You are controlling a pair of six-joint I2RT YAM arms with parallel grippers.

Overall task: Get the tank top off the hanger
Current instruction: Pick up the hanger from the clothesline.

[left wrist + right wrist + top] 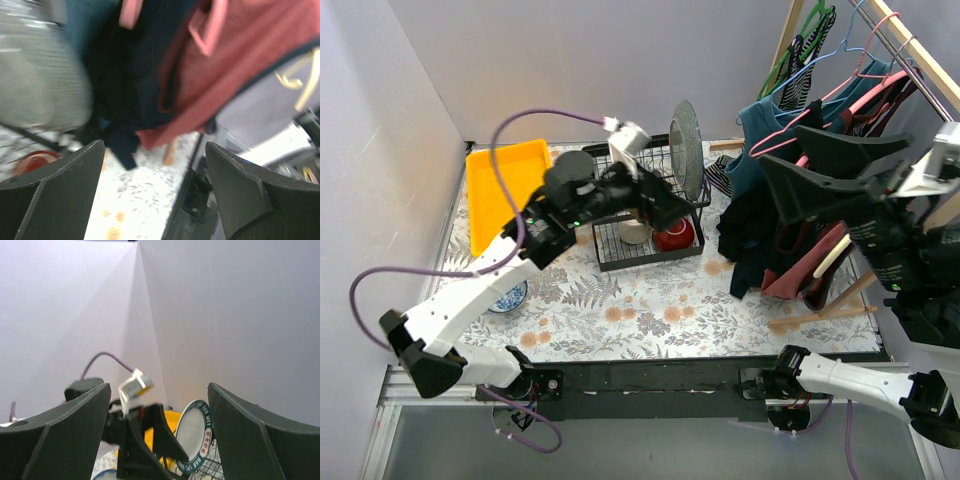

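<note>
On the floral table (650, 310), our left gripper (155, 150) and right gripper (782, 148) both gape open, empty. The left faces the maroon tank top (215, 75), on its hanger (861, 68) at the right edge. We risk snagging neighbouring garments (745, 225), and the dish rack (610, 262) crowds our left arm.

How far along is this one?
Nothing looks done: the tank tops still sit on their hangers. In hand: left fingers open, empty, aimed at them; right fingers open, raised. Left to do: grip a top, slip it off.
</note>
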